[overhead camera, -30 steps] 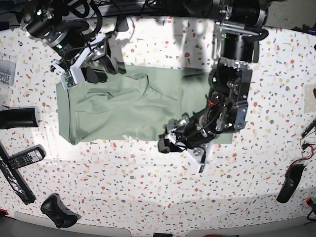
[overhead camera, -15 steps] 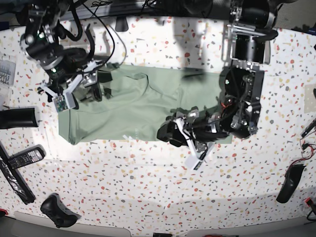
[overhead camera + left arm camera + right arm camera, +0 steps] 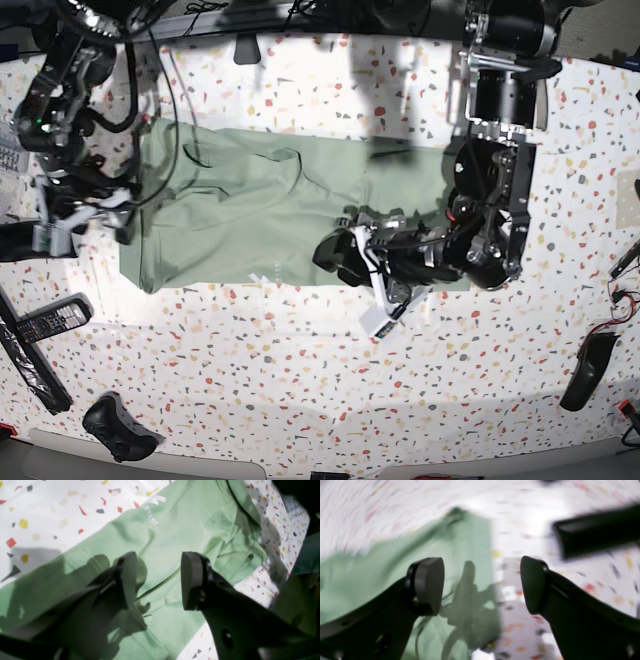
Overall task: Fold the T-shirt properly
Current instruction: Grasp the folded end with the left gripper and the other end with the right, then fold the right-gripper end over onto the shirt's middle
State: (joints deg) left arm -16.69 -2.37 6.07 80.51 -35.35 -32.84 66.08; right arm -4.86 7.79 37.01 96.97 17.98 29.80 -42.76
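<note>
T-shirt (image 3: 270,225) partly folded, mid-desk (image 3: 300,400). Left end effector (image 3: 157,580) hovers half-open at its 5 o'clock edge, empty; right end effector (image 3: 480,585) wide, empty, at 9 o'clock. Advice: pinch hem layers together, fold smoothly.

I am seeing the right wrist view smearing with motion blur, the T-shirt (image 3: 370,585) edge indistinct; the left arm is covering the shirt's right portion in the base view
</note>
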